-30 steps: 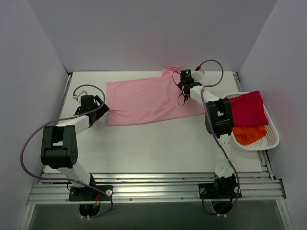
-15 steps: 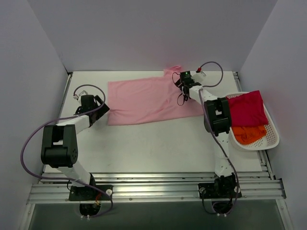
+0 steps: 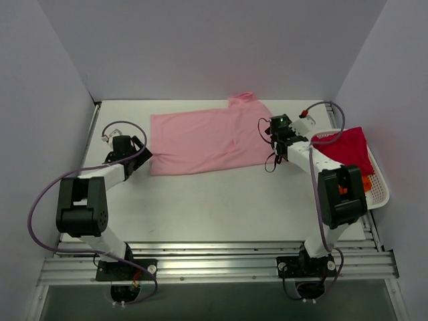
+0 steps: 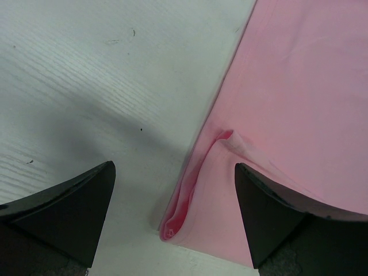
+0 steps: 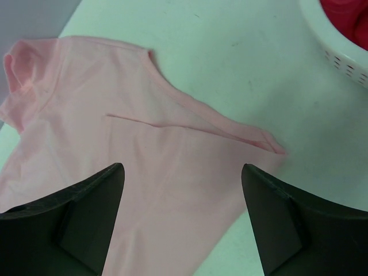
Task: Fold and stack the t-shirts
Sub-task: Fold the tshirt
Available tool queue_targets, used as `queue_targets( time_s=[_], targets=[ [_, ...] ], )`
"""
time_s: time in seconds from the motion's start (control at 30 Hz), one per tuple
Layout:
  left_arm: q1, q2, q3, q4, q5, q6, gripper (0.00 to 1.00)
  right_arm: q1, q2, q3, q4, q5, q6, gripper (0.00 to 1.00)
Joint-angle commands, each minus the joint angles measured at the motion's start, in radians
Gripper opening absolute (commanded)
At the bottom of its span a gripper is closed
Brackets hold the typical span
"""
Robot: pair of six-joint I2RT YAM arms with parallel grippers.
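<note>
pink shirt [image 3: 204, 139] lies spread flat along the far edge of the table [image 3: 200, 200], ready for folding. the left claw [image 4: 172, 218], jaws wide, straddles the shirt's bunched near-left corner, apparently placed to pinch it. the right claw [image 5: 181, 218], jaws wide and empty, hovers above the collar end. the red shirt [image 3: 348, 150] sits in the basket [image 3: 381, 194] at the table's right edge.

The table [image 3: 200, 200] bears a pink t-shirt [image 3: 200, 137] and basket [image 3: 380, 191].
</note>
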Motion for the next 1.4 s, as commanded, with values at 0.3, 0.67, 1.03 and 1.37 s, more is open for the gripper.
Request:
queue_targets(
  time_s=[0.3, 0.67, 1.03, 1.37],
  targets=[
    [-0.129, -0.242, -0.061, -0.091, -0.083, -0.033, 0.94, -0.013, -0.171, -0.292, 0.019, 0.001, 0.066, 0.78],
    [-0.218, -0.147, -0.101, -0.024, -0.103, -0.097, 0.94, -0.013, -0.070, -0.329, 0.110, -0.056, 0.081, 0.73],
    [-0.218, -0.016, -0.044, 0.010, -0.109, -0.128, 0.94, -0.063, 0.091, -0.251, 0.182, -0.091, 0.065, 0.49],
    [-0.217, 0.042, -0.009, 0.016, -0.115, -0.125, 0.18, -0.076, 0.135, -0.266, 0.226, -0.151, 0.062, 0.00]
  ],
)
